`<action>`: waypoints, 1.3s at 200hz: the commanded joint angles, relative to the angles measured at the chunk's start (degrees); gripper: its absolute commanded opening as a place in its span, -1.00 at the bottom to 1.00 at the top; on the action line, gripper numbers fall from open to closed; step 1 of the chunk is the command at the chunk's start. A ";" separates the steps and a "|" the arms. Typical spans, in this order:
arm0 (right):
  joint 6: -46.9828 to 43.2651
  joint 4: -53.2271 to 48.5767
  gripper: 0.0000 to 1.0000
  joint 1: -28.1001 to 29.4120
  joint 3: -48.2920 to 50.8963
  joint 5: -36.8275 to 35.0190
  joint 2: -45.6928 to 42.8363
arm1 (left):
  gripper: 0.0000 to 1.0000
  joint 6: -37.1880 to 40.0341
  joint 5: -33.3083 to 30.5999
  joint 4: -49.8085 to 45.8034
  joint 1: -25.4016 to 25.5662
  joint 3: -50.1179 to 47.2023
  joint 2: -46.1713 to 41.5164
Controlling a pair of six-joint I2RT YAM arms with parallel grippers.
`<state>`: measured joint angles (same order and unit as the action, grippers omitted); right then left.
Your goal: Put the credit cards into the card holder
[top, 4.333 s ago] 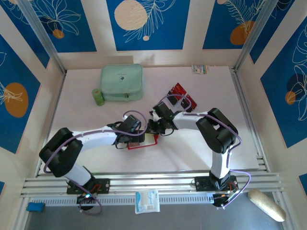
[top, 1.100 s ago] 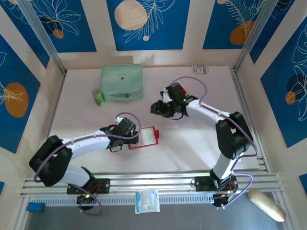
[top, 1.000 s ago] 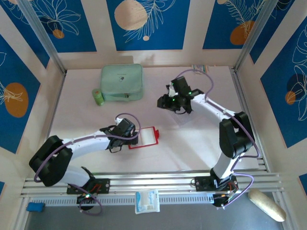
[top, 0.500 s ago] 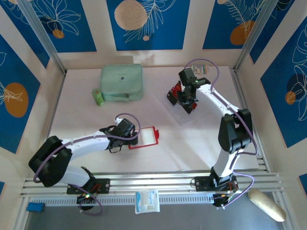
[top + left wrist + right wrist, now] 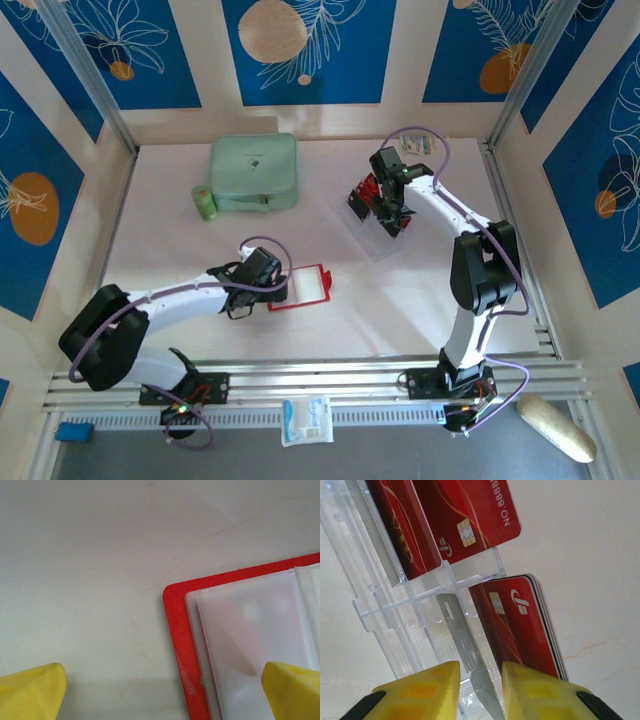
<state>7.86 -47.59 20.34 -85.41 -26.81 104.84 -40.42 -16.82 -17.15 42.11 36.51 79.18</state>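
Note:
The card holder (image 5: 309,286) lies open on the table, a red cover with pale clear sleeves (image 5: 250,640) facing up. My left gripper (image 5: 276,291) (image 5: 162,694) hangs low over its left edge, open wide, one yellow fingertip over bare table and the other over a sleeve. The red credit cards (image 5: 369,187) stand in a clear plastic rack (image 5: 383,238) at the back right. My right gripper (image 5: 383,210) (image 5: 480,690) is at that rack, its fingers a narrow gap apart on either side of a thin grey card (image 5: 462,640). A stack of cards (image 5: 520,625) sits just right of the grey card, by the right finger.
A mint-green zip case (image 5: 254,172) and a small green cylinder (image 5: 205,202) sit at the back left. A small packet (image 5: 417,145) lies by the back wall. Metal rails border the table on both sides and along the front. More red cards (image 5: 465,515) fill the rack's farther slots.
My right arm left the card holder and swung to the back right, onto the card rack, its jaws narrowing. The left gripper drew back a little and stayed wide open.

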 commanded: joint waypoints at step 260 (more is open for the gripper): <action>25.54 31.06 -1.00 7.13 21.86 40.38 -22.06 | 0.99 4.04 -3.19 -5.90 -0.36 4.82 3.89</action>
<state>20.05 -31.11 26.33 -71.59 -0.56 83.13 -37.06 -17.96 -20.69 42.11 40.97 82.46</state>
